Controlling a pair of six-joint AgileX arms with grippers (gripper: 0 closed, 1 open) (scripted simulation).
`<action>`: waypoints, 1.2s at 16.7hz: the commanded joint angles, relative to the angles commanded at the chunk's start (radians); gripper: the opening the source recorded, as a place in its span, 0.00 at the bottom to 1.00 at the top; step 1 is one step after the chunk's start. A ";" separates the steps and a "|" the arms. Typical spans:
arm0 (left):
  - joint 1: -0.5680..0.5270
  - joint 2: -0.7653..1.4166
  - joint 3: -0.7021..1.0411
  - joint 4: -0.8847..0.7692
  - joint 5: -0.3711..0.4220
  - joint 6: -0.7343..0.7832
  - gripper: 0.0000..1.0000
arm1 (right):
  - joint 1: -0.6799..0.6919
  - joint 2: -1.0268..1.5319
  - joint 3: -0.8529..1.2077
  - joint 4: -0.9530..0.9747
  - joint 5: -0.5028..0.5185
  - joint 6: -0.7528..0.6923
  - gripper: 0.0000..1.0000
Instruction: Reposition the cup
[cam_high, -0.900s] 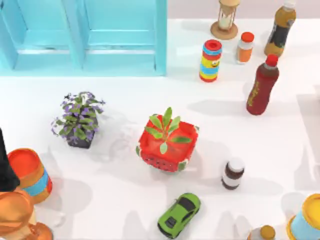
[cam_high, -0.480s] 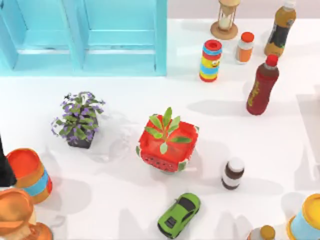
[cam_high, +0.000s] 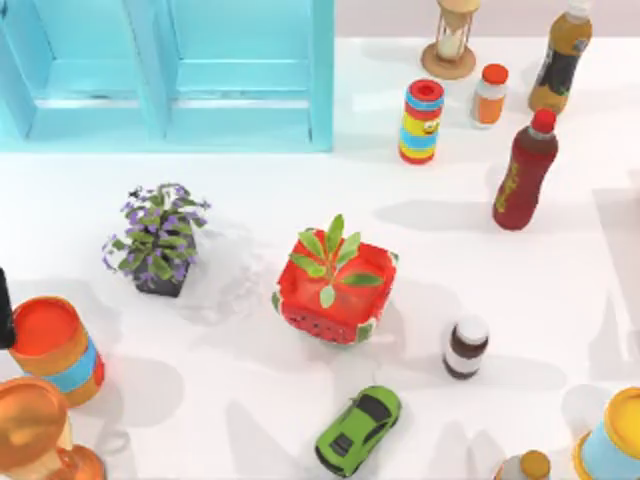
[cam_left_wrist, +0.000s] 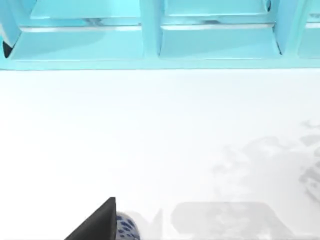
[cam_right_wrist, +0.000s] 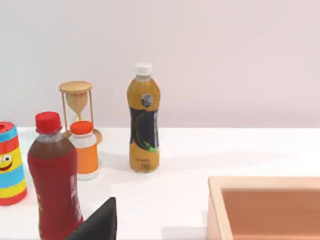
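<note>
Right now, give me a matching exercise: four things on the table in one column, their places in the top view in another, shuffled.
Things:
1. hourglass
2. green toy car
3. purple flower pot
4. red bottle

Places:
A. left of the red planter
B. far edge, right half
C. near edge, below the red planter
D. right side, mid-depth

Pairs: 1-B, 2-C, 3-A, 4-D

Orange cup (cam_high: 56, 348) with blue band, red watermelon-patterned planter (cam_high: 335, 296), lime-green toy car (cam_high: 358, 429).
</note>
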 joint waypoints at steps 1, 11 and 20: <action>0.005 0.043 0.038 -0.030 0.000 0.006 1.00 | 0.000 0.000 0.000 0.000 0.000 0.000 1.00; 0.058 0.487 0.404 -0.346 0.000 0.062 1.00 | 0.000 0.000 0.000 0.000 0.000 0.000 1.00; 0.095 0.888 0.729 -0.632 -0.003 0.125 1.00 | 0.000 0.000 0.000 0.000 0.000 0.000 1.00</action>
